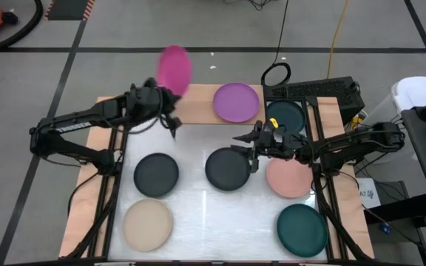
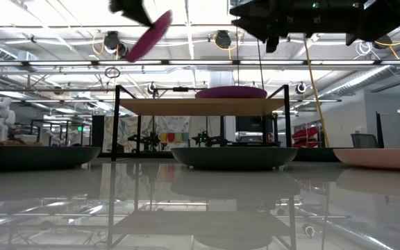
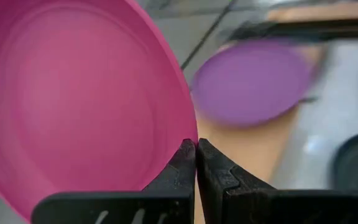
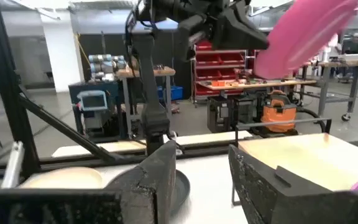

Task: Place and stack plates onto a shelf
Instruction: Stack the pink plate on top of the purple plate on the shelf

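Carrying toward the shelf [image 1: 198, 111], with its bare end just below the tool. Hot pink plate [image 1: 174, 69] pinched at the rim by the left gripper [image 1: 170, 103], tilted high to clear the purple plate [image 1: 236, 101] beside. Right gripper [image 1: 247, 151] released, moving near a black plate [image 1: 226, 170].

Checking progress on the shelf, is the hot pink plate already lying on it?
No, the hot pink plate hangs tilted in the left gripper above the shelf, where only the purple plate lies.
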Robot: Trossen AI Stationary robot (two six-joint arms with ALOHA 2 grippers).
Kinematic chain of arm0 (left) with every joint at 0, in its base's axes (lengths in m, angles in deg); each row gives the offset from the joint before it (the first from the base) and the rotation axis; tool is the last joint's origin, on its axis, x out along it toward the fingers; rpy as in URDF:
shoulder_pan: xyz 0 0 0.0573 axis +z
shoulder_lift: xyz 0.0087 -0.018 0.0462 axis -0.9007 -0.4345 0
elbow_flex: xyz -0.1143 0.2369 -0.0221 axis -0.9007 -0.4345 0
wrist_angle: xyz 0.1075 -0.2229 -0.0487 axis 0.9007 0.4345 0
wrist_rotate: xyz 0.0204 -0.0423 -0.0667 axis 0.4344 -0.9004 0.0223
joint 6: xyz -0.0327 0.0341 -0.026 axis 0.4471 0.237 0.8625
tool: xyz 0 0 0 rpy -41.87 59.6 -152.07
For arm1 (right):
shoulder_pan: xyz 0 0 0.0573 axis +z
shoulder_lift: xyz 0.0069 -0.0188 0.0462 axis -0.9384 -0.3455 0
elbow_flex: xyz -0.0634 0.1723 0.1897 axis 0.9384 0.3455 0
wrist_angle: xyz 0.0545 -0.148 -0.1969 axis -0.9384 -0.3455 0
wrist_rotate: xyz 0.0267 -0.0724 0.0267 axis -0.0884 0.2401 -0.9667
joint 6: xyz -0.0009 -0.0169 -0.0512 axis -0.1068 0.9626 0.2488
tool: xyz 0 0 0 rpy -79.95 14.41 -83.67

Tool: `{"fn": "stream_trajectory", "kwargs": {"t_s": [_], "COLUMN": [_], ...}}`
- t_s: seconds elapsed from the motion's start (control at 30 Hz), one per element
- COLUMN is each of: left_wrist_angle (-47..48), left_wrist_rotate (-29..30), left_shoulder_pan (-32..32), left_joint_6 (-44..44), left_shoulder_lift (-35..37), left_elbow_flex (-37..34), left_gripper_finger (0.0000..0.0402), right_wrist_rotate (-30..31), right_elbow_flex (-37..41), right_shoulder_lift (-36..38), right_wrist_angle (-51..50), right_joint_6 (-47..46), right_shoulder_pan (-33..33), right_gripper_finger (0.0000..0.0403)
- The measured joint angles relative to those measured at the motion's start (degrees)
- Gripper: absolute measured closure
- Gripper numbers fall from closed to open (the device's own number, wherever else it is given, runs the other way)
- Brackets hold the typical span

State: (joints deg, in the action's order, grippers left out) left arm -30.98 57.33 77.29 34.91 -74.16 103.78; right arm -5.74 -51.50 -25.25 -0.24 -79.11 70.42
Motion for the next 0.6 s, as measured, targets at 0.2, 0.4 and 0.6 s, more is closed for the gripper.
{"fn": "stream_trajectory", "kwargs": {"t_s": [0.2,0.4,0.6], "left_wrist_angle": [-1.03,0.52,3.36], "left_wrist_rotate": [-7.27,-9.52,-15.23], "left_shoulder_pan": [-0.7,-0.76,-0.95], "left_joint_6": [-10.85,-21.59,-28.66], "left_shoulder_lift": [-11.92,-24.3,-32.89], "left_elbow_flex": [7.41,14.72,20.86], "left_gripper_finger": [0.0401,0.0401,0.0401], "right_wrist_rotate": [-19.31,-27.45,-27.23], "right_elbow_flex": [0.0,0.0,3.15], "right_shoulder_lift": [7.67,14.49,16.07], "right_wrist_angle": [-4.08,-10.45,-8.2], "right_joint_6": [-1.15,-1.24,1.68], "right_shoulder_pan": [0.3,2.88,6.55], "right_gripper_finger": [0.0273,0.0273,0.0273]}}
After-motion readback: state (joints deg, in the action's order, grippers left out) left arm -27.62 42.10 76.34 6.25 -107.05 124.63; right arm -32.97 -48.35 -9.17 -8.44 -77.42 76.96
